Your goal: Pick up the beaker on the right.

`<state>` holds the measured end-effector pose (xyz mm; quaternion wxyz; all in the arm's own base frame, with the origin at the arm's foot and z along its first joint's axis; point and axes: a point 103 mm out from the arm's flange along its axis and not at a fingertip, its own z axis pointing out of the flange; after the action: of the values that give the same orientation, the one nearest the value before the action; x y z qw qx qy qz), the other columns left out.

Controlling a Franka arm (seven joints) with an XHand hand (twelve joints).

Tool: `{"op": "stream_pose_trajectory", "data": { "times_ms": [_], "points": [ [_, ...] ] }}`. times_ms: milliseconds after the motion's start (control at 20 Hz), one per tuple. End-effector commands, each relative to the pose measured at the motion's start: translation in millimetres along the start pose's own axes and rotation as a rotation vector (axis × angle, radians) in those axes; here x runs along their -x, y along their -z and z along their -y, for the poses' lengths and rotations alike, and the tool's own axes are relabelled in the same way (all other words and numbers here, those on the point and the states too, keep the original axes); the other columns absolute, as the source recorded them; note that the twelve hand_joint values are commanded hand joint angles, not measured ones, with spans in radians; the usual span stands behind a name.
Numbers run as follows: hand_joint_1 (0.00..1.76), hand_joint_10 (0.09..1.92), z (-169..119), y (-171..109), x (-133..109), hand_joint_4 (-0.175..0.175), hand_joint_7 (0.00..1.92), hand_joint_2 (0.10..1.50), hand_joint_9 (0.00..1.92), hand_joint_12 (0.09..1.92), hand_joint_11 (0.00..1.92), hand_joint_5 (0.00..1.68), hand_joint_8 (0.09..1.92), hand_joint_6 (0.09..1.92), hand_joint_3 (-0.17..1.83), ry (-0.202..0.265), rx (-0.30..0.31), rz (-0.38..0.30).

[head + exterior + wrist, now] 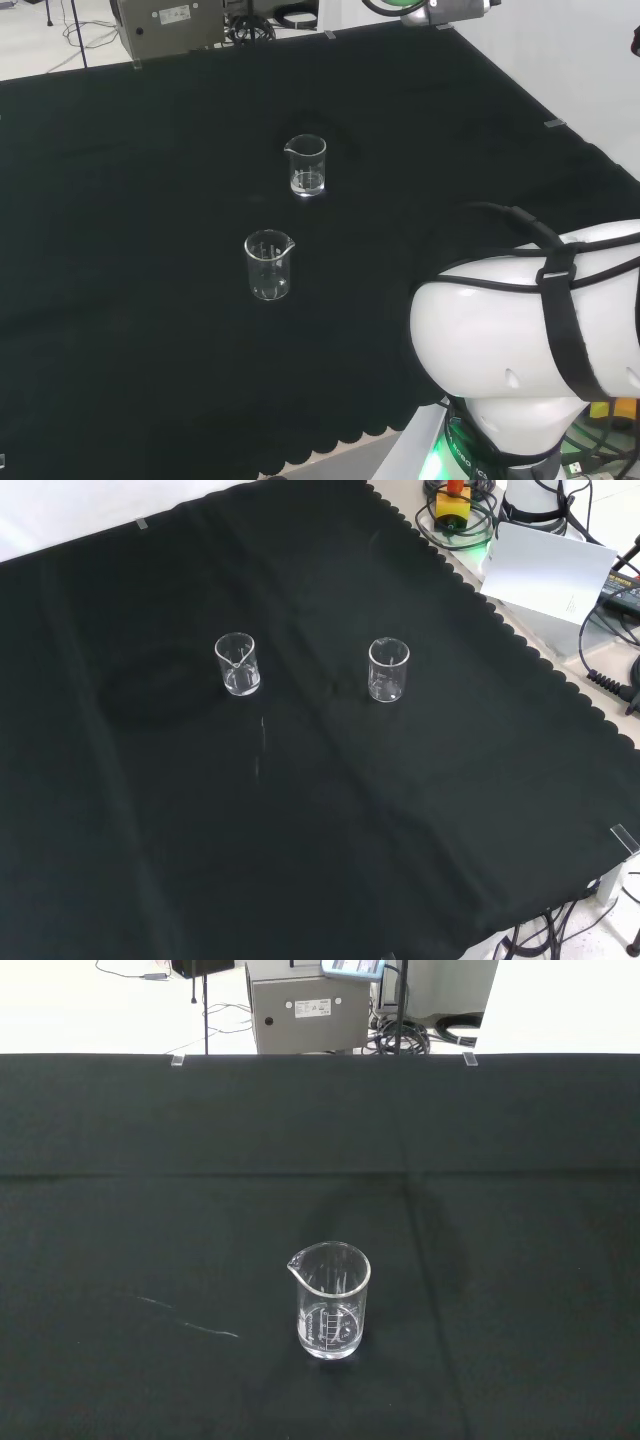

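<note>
Two clear glass beakers stand upright on the black cloth, well apart. In the head view one beaker [306,165] is farther off, spout to the left, and the other beaker [268,265] is nearer and slightly to the left, spout to the right. In the front view they stand side by side: the left beaker [237,664] and the right beaker [388,669]. The wrist view looks at a single beaker [330,1300] from some distance, spout to the left, with a soft shadow on the cloth behind it. One holds a little clear liquid; the other looks empty.
The arm's white link [530,320] fills the head view's lower right. A grey equipment box [170,25] and cables lie beyond the cloth's far edge. In the front view a white box [548,570] and cables sit past the scalloped cloth edge [480,590].
</note>
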<state>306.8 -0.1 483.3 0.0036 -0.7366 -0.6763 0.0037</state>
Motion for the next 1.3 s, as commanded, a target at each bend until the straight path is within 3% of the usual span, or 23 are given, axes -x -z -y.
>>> {"op": "stream_pose_trajectory", "data": {
  "times_ms": [50, 250, 850, 1050, 1300],
  "points": [
    [0.04, 0.66, 0, 0, 1, -0.023, 0.03, 1.15, 0.15, 1.31, 0.02, 0.24, 0.54, 0.26, 0.52, -0.001, 0.011, 0.011],
    [0.00, 0.67, 0, 1, 3, -0.024, 0.02, 1.24, 0.14, 1.36, 0.00, 0.29, 0.54, 0.12, 0.37, -0.006, 0.011, 0.010],
    [0.00, 0.67, -18, -27, 23, -0.026, 0.02, 1.25, 0.14, 1.37, 0.00, 0.30, 0.54, 0.09, 0.34, -0.059, -0.025, 0.010],
    [0.01, 0.67, -37, -48, 37, -0.026, 0.03, 1.26, 0.15, 1.37, 0.00, 0.31, 0.54, 0.09, 0.31, -0.076, -0.043, -0.004],
    [0.04, 0.68, -83, -73, 51, -0.030, 0.04, 1.25, 0.17, 1.38, 0.00, 0.32, 0.54, 0.09, 0.29, -0.070, -0.046, -0.058]
  ]
}}
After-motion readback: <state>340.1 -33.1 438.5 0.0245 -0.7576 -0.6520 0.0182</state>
